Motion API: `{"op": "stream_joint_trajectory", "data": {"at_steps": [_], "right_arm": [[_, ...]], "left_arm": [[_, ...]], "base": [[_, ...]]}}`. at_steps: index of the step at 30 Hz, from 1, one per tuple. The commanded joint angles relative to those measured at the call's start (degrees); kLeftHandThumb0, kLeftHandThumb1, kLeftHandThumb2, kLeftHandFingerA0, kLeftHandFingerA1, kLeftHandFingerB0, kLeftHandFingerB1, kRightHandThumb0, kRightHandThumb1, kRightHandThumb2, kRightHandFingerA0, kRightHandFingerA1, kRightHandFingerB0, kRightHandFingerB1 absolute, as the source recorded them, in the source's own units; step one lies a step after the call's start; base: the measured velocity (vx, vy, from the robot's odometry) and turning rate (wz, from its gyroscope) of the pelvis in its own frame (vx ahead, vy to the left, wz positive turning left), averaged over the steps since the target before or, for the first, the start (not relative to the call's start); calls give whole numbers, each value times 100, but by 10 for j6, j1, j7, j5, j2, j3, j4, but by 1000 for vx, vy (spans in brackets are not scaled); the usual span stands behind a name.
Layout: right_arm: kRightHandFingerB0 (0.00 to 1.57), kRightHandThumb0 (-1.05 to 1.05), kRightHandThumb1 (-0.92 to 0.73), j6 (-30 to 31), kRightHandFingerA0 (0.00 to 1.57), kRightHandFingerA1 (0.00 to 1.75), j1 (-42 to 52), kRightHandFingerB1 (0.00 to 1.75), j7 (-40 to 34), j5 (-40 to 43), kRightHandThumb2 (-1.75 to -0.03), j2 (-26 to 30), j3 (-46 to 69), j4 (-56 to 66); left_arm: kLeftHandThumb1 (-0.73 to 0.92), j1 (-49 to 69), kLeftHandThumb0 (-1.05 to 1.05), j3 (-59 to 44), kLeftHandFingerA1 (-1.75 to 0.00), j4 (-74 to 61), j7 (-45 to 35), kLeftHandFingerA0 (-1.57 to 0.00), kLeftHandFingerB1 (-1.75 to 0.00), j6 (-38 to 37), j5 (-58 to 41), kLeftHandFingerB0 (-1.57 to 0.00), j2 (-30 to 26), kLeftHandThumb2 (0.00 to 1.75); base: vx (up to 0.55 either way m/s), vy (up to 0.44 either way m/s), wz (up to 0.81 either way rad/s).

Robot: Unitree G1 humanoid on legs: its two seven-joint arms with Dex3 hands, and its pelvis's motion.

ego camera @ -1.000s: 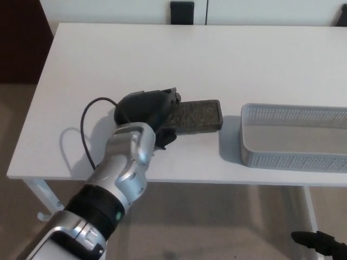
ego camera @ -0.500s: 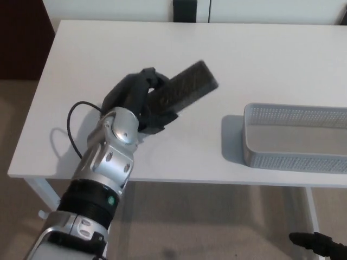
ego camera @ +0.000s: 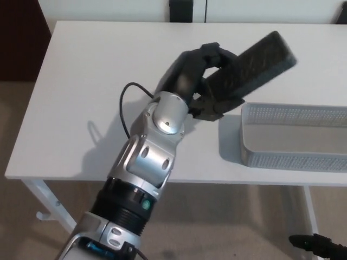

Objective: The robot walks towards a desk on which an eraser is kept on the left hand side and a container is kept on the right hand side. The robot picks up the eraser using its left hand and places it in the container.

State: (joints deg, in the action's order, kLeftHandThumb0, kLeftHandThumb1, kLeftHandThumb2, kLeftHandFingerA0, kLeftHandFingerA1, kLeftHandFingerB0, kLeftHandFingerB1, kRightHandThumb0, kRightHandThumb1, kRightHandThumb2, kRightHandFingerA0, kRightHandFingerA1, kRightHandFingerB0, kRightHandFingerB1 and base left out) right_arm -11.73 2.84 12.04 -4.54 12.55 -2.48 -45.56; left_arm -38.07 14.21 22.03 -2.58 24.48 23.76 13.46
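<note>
At the bottom right corner of the head view, the right hand (ego camera: 320,246) shows only as a dark tip low over the floor, below the desk's front edge; whether its fingers are apart or together cannot be told. No writing or brand mark can be read anywhere; there is a small green dot on the black collar of the left forearm (ego camera: 135,184), which comes up from the lower left across the desk's front edge.

The desk (ego camera: 81,97) is white, with a broad bare stretch on its left half and a strip of free surface along the near edge. A thin black cable (ego camera: 123,105) loops beside the silver wrist. On the right stands the grey mesh container (ego camera: 295,143), its near wall close to the front edge of the desk and its right end cut off by the picture's border.

Further in, the left hand (ego camera: 198,78) is clamped on the eraser (ego camera: 252,62), a dark, flat block held in the air and tilted, its free end pointing up and to the right. The eraser hangs above the container's far left corner, clear of the rim. Beyond it the desk runs bare to its far edge, where a dark object (ego camera: 181,10) stands against the white wall.
</note>
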Motion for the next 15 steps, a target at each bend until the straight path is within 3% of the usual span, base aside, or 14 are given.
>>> {"op": "stream_joint_trajectory", "data": {"at_steps": [1,5,8,9,10,15], "right_arm": [[37,-43,-48,1,76,52,-3,38,0,-10,-54,9,-6,-1],[37,-45,-47,-7,75,52,-6,40,6,-11,-54,12,-11,-6],[37,-45,-47,-11,74,53,-13,40,12,-5,-54,9,-9,-20],[37,-44,-46,-10,75,53,-12,40,13,-2,-54,8,-7,-17],[37,-44,-47,-9,75,52,-10,39,14,-3,-54,9,-9,-12],[36,-40,-48,0,73,52,-10,38,19,-1,-54,12,-7,1]], "left_arm": [[68,-18,-24,36,-131,-5,0,-91,-89,40,-14,-80,49,83],[72,-29,-27,63,-127,2,5,-95,-71,56,-16,-78,61,75],[69,-34,-25,68,-128,9,11,-92,-76,60,-27,-79,72,78],[68,-34,-24,75,-135,11,13,-89,-89,56,-27,-79,76,85],[68,-35,-25,83,-141,14,17,-87,-91,59,-23,-80,79,86],[74,-57,-22,106,-142,38,18,-86,-89,44,-30,-81,99,78]], "base": [[0,0,0],[0,0,0],[0,0,0],[0,0,0],[0,0,0],[0,0,0]]}}
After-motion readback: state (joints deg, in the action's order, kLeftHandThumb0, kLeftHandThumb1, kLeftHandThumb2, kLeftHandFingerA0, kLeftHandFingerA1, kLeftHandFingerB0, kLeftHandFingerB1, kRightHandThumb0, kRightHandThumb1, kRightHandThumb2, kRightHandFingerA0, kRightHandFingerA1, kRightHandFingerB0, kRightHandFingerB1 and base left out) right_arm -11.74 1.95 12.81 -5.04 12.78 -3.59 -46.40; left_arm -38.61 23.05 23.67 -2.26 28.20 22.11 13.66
